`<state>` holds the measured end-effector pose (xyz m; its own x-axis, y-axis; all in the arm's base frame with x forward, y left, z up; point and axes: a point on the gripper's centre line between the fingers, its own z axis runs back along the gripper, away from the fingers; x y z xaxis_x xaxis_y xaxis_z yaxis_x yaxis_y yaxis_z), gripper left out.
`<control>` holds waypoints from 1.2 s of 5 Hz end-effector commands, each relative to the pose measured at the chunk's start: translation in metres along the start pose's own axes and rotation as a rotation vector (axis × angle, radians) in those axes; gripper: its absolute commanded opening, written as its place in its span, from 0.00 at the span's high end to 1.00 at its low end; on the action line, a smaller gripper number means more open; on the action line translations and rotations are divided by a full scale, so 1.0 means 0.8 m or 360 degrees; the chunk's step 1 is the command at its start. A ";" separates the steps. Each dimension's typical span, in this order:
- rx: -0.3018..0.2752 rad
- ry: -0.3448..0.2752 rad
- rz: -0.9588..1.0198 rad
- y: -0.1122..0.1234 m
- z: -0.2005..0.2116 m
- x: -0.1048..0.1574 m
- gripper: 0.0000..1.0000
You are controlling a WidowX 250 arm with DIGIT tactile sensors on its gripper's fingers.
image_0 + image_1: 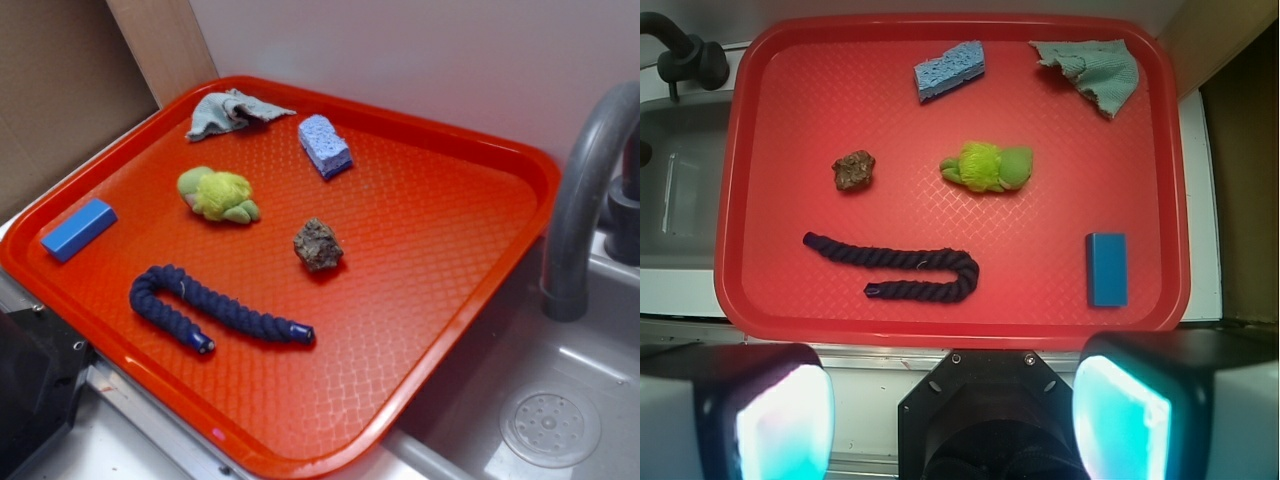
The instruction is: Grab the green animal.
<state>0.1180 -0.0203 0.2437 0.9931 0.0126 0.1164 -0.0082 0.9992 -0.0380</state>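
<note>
Fuzzy yellow-green green animal (218, 195) (988, 166), lying on its side, mid-tray

In the wrist view a tray (750, 290) fills most of the frame, with a sink (680, 180) off its left edge. On the tray, the sponge (950, 70) lies top centre, the rag (1092, 70) in the upper right corner, the green animal (988, 166) near the middle, the rock (854, 170) left of it, the rope (902, 272) below both, and the block (1106, 268) at lower right
</note>
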 end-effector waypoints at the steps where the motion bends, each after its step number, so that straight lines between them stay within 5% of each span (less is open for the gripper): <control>1: 0.0000 0.0000 0.0000 0.000 0.000 0.000 0.00; 2: -0.0071 -0.0003 0.0271 -0.038 -0.015 0.021 0.00; 3: -0.0037 -0.0119 0.0554 -0.056 -0.026 0.049 0.00; 4: 0.0053 -0.0225 0.0901 -0.057 -0.039 0.072 0.00; 6: 0.0247 -0.0290 0.1463 -0.011 -0.098 0.113 0.00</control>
<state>0.2150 -0.0412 0.1684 0.5727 0.7808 0.2497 -0.8008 0.5980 -0.0332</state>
